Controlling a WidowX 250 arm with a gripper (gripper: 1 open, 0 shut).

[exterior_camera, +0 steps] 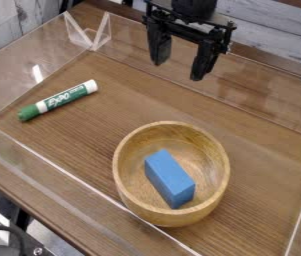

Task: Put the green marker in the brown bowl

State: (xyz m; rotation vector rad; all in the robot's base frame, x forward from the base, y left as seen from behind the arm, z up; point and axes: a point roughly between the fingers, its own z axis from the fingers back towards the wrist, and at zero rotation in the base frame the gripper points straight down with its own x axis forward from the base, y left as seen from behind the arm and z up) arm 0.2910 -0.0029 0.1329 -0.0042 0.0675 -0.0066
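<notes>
The green marker (58,101) lies flat on the wooden table at the left, its dark green cap toward the near left and its white barrel pointing up and right. Near the front sits the brown bowl (129,158), round and deep, with a blue block (169,178) lying inside it. My gripper (178,56) hangs at the top centre, pointing down, its two black fingers spread open and holding nothing. It is well to the right of the marker and behind the bowl.
Clear acrylic walls (91,33) fence the tabletop on all sides, low at the front and left edges. The wood surface between marker and bowl is bare.
</notes>
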